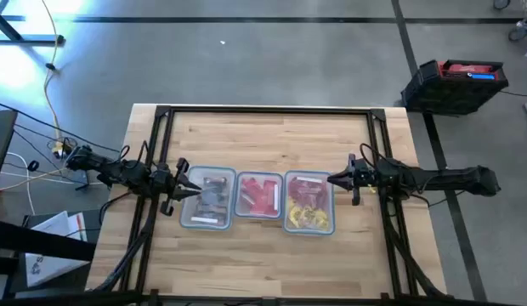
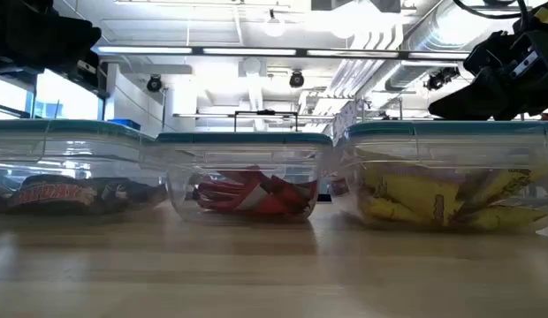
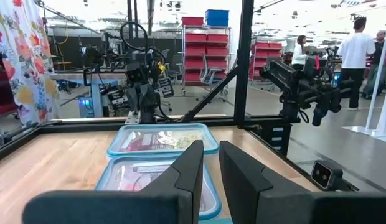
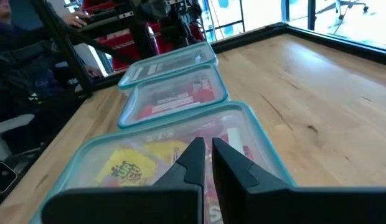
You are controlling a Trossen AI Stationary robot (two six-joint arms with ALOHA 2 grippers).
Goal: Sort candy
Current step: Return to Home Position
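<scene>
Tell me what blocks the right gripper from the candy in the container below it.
The closed lid does. The right gripper hangs over the lidded right-hand container, whose red and yellow candy lies under a clear lid. The left gripper waits over the left-hand container.

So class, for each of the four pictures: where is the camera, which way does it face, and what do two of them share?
High: overhead, straight down; both arms, three containers in a row.
Low: table height, level across; middle container of red candy.
Left wrist: past left gripper along the row toward the right arm.
Right wrist: past right gripper over yellow candy.
Shared: both wrist views show the row.
</scene>
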